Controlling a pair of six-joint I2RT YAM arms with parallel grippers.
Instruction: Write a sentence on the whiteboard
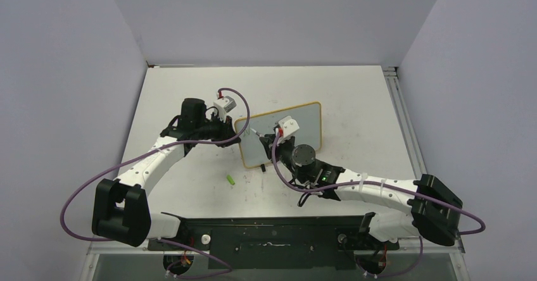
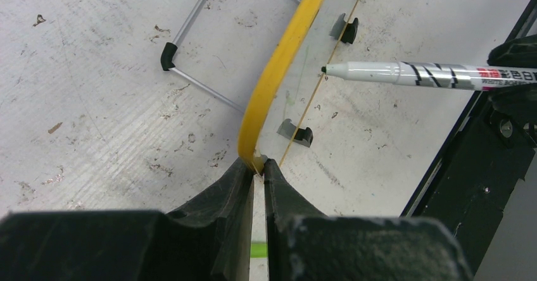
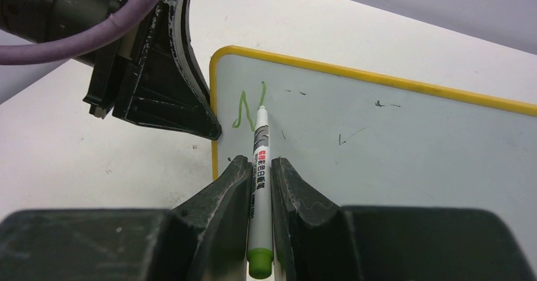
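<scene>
Smooth whiteboard (image 3: 411, 154), scuffed matt tabletop (image 2: 95, 116), thin metal wire stand (image 2: 202, 86), plastic marker (image 3: 261, 142)

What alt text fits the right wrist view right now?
The right gripper holds a marker, its tip at a green N near the upper left corner of the whiteboard. The left gripper clamps the yellow-framed board's left edge. The rest of the board bears only a few faint dark marks.

Propped yellow-framed whiteboard (image 3: 392, 148), 1 green letter (image 3: 247, 107), perhaps N, near its corner.
</scene>
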